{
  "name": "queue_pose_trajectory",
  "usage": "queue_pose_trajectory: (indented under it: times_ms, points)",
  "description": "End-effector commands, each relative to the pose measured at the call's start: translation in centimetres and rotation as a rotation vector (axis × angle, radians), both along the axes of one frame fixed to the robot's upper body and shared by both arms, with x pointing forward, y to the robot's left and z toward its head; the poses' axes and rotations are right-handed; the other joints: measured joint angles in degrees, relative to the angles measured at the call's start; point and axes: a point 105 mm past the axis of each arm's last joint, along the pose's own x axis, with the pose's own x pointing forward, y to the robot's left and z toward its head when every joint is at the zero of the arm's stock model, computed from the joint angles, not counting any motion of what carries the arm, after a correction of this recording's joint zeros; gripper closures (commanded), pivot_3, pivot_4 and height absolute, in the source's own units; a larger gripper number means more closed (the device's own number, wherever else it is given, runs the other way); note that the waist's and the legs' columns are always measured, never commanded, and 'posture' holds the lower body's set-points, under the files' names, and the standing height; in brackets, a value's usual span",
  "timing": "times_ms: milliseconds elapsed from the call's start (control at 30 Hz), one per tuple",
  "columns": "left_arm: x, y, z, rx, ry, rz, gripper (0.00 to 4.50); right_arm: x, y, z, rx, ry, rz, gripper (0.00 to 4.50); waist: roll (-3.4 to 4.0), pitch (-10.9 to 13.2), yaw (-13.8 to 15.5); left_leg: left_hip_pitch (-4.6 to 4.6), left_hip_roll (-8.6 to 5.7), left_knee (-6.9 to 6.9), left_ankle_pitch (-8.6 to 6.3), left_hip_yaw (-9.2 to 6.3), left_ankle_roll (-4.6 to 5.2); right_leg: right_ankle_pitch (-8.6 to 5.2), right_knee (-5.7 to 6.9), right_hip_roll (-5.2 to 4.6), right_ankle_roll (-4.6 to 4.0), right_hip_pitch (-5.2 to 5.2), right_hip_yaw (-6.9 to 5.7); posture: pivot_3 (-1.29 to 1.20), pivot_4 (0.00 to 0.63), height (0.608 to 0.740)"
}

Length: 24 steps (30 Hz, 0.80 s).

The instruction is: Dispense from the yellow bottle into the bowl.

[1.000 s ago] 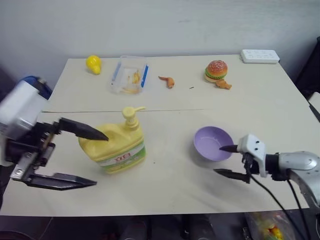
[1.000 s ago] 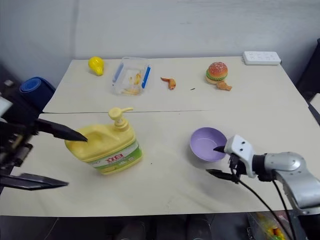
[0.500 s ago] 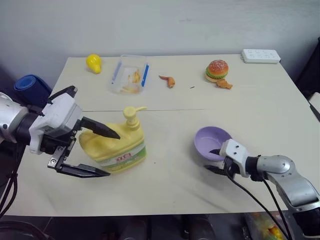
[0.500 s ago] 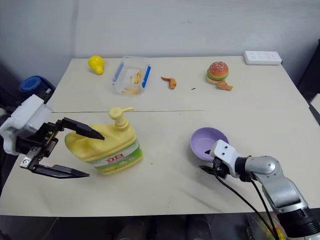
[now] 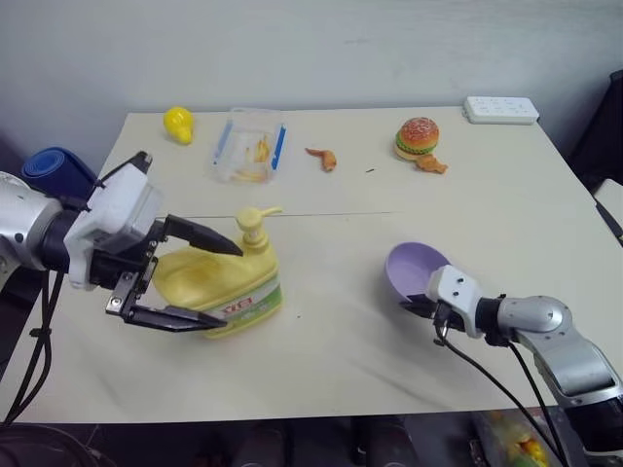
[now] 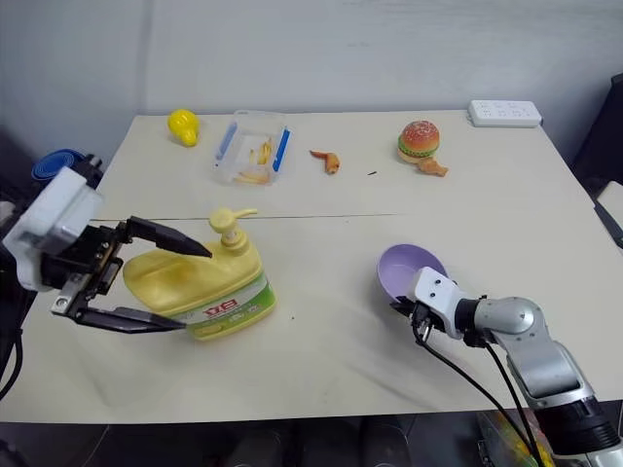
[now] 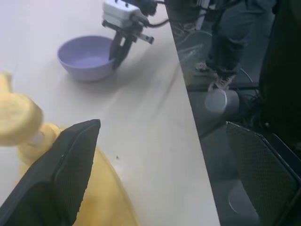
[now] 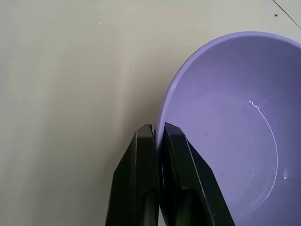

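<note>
Across the pale counter (image 5: pixel 341 360) nearest me, my right gripper (image 8: pixel 159 141) is clamped on the near rim of the bowl (image 5: pixel 414 269), which looks empty. To its left stands the yellow bottle (image 5: pixel 222 282), my left gripper (image 5: pixel 200 282) spread wide with one finger over it and one in front. Farther back, a clear container (image 5: pixel 249 144) holds yellowish bits, with a grey wall (image 5: pixel 311 49) beyond.
</note>
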Motion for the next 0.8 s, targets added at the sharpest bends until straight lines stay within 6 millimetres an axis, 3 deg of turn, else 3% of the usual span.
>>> queue_pose_trajectory:
  times_ms: [33,133,233,400,667,800]
  points:
    - [1.9,0.6,3.2,-0.142,-0.086,0.116,0.00,0.0,1.3,3.1,-0.030,-0.063,0.136,4.45,-0.03,0.02,0.01,-0.02,-0.01,0.02,0.00,0.00,0.00,0.00,0.02,0.00,0.00,-0.02,0.00,0.00,0.150,0.740]
    - [3.0,1.3,4.8,-0.204,-0.097,0.165,0.00,0.8,2.4,6.2,-0.054,-0.127,0.234,4.45,-0.07,0.06,-0.31,-0.01,-0.08,0.07,0.01,0.00,0.00,0.13,0.04,0.15,-0.05,-0.11,0.21,0.00,0.150,0.740]
    - [3.6,1.9,5.2,-0.220,-0.088,0.186,0.50,1.5,3.8,8.8,-0.087,-0.182,0.331,4.50,-0.09,0.06,-0.26,-0.08,0.00,0.06,-0.02,0.15,-0.05,0.19,0.05,0.37,-0.06,-0.42,0.49,0.00,0.150,0.740]
    - [4.2,1.7,4.8,-0.205,-0.083,0.175,1.93,1.7,7.2,12.0,-0.125,-0.220,0.520,4.50,-0.11,0.07,-0.26,-0.29,0.15,0.06,-0.06,0.22,-0.12,0.20,-0.02,0.54,-0.11,-0.64,0.53,0.00,0.150,0.740]
    - [4.6,0.2,4.9,-0.218,-0.091,0.113,4.39,3.8,10.6,13.3,-0.215,-0.254,0.631,4.50,-0.20,0.09,-0.20,-0.93,0.14,0.47,-0.08,0.13,-0.16,0.21,0.05,0.54,-0.12,-1.03,0.41,0.00,0.150,0.740]
    - [5.1,-0.3,4.1,-0.174,-0.108,0.119,4.46,4.1,11.5,13.6,-0.250,-0.272,0.683,4.50,-0.20,0.09,-0.39,-1.37,0.11,0.83,-0.12,0.13,-0.20,0.23,0.25,0.54,-0.11,-1.43,0.47,0.00,0.150,0.740]
